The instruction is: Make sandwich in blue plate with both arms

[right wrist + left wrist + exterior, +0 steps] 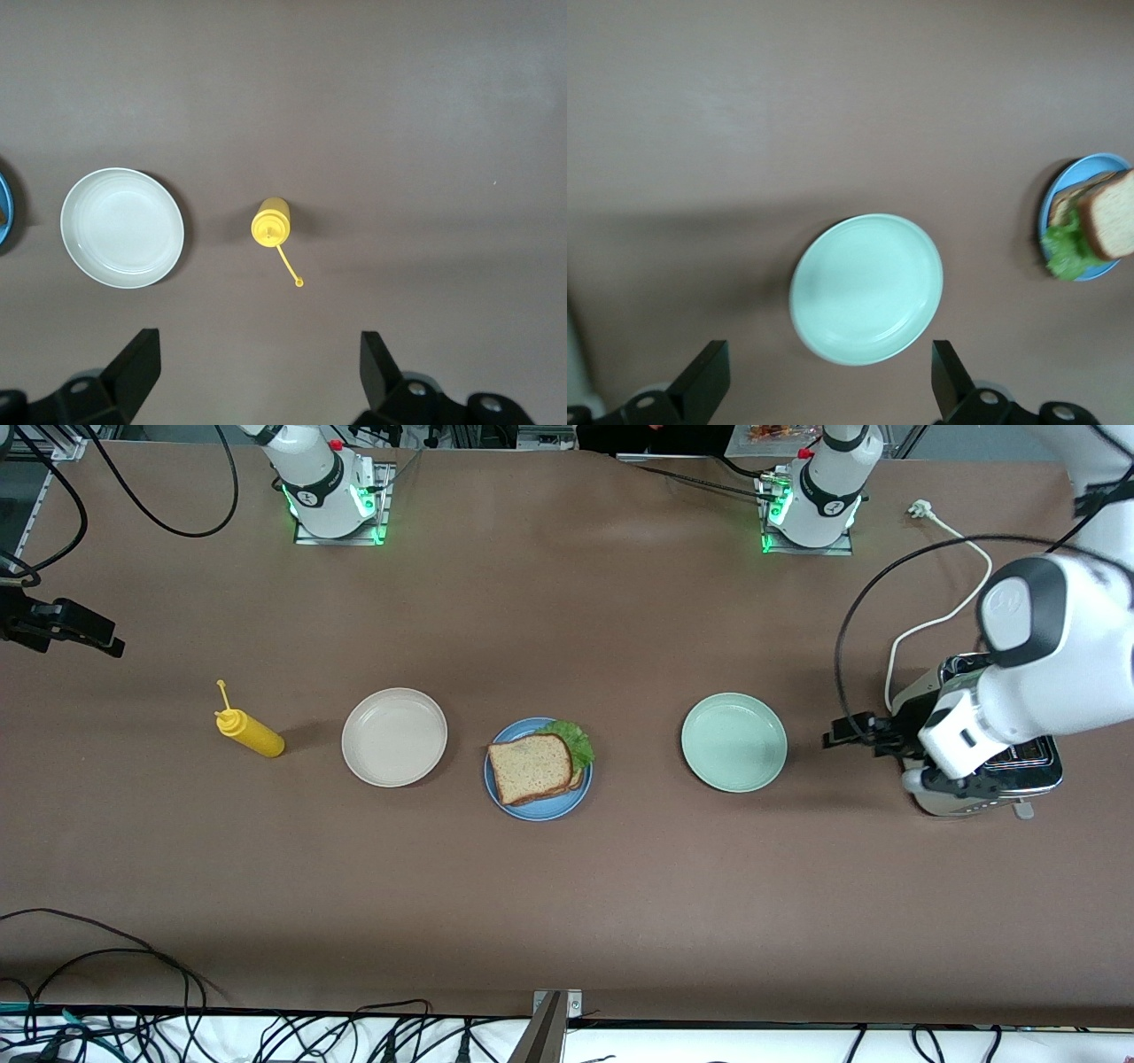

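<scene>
You see the sandwich point(537, 767) on the blue plate point(537, 808); left gripper point(824, 390) and right gripper point(257, 385) hang empty, jaws apart.

A sandwich point(533, 769) of two square brown bread slices lies flat on a round blue plate point(538, 810). Ruffled green lettuce point(574, 740) pokes out from between the slices, on the edge toward the left arm's end of the table.

Lower bread slice point(567, 786) mostly hidden; blue plate point(4, 208) cut by edge.
</scene>
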You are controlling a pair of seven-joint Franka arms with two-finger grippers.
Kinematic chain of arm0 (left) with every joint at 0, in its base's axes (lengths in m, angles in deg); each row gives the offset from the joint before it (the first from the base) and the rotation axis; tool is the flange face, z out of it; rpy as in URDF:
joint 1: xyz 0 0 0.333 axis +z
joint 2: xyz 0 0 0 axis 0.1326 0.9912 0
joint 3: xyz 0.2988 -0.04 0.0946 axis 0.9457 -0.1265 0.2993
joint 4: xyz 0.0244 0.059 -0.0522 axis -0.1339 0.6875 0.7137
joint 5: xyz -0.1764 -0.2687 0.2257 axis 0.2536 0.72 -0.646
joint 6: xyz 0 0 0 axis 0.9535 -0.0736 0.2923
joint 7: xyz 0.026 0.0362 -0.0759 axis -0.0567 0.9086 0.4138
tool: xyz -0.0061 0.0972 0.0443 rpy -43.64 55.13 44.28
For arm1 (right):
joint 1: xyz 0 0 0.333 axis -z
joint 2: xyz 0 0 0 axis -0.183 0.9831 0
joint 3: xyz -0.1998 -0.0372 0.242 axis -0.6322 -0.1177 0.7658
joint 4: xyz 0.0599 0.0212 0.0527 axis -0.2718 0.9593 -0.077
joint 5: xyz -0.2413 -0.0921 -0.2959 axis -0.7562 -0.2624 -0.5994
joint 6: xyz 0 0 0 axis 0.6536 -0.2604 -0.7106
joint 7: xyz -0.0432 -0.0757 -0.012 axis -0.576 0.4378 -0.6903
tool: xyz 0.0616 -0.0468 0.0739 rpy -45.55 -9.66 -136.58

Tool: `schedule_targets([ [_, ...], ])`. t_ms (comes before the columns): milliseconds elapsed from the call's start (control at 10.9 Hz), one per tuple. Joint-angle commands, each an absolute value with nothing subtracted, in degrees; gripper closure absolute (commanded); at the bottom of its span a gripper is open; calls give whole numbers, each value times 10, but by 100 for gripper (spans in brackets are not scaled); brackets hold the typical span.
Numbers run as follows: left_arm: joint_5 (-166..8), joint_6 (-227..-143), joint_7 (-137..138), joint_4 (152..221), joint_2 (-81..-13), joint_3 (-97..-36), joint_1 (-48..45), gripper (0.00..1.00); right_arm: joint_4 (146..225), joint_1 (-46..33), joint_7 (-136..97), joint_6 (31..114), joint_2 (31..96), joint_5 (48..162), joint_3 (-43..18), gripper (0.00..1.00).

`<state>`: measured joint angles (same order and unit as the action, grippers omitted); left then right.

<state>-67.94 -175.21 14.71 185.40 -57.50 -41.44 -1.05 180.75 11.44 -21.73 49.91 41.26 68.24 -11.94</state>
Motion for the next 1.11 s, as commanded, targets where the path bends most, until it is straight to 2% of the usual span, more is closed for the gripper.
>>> schedule_targets([
  [0,-762,-1711,153,1868,-639,-416,-1,0,1794,117,-212,494,417,683,-118,0],
  [276,-816,-1668,151,1860,-677,-421,14,0,1794,117,-212,494,417,683,-118,0],
  [553,-854,-1599,151,1824,-695,-431,38,0,1794,117,-213,494,417,683,-118,0],
  [1013,-905,-1521,110,1731,-706,-501,87,0,1794,116,-213,495,418,682,-118,0],
])
